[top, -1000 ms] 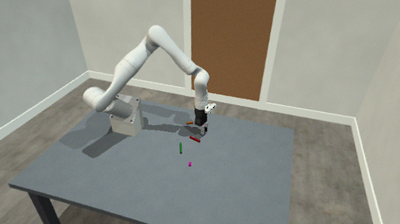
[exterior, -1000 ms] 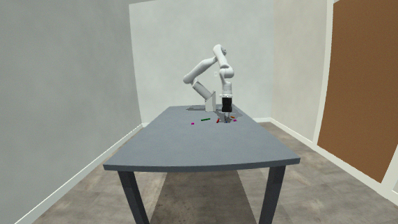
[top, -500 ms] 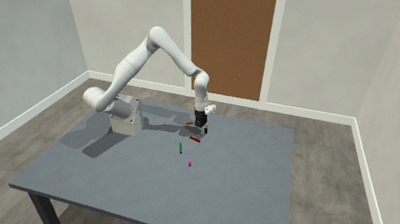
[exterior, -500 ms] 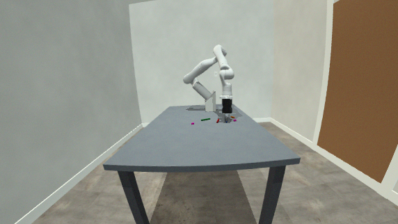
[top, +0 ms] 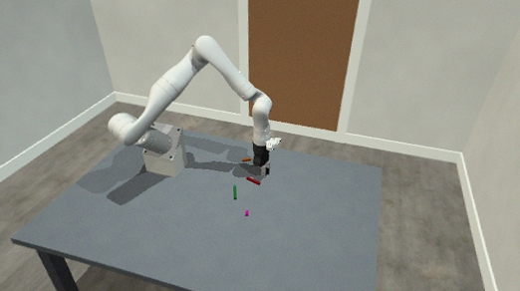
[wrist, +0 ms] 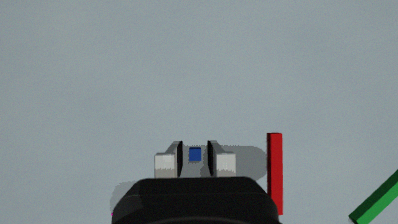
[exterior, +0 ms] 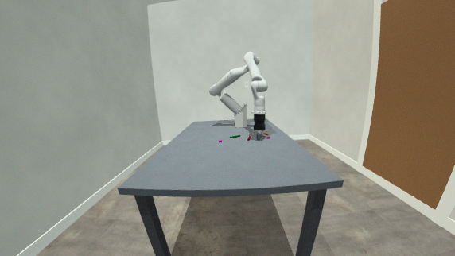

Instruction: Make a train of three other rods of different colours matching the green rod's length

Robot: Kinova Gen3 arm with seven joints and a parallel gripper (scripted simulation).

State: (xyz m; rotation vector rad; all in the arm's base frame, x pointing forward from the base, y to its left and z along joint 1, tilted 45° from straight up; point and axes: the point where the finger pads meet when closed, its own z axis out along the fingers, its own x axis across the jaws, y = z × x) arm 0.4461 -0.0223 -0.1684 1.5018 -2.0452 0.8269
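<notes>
In the wrist view my gripper (wrist: 195, 152) is open, low over the table, with the small blue rod (wrist: 195, 154) between its fingers. A gap shows on each side of the rod. The red rod (wrist: 274, 172) lies just to the right of the fingers, parallel to them. The green rod (wrist: 377, 200) lies slanted at the lower right corner. In the top view the gripper (top: 266, 173) stands upright next to the red rod (top: 253, 181), and the green rod (top: 235, 192) lies a little nearer. The blue rod is hidden there.
An orange rod (top: 246, 159) lies behind the gripper, towards the arm's base (top: 164, 157). A magenta rod (top: 247, 213) lies alone nearer the table's front. The exterior view shows a second small magenta rod (exterior: 268, 137) to the right of the gripper.
</notes>
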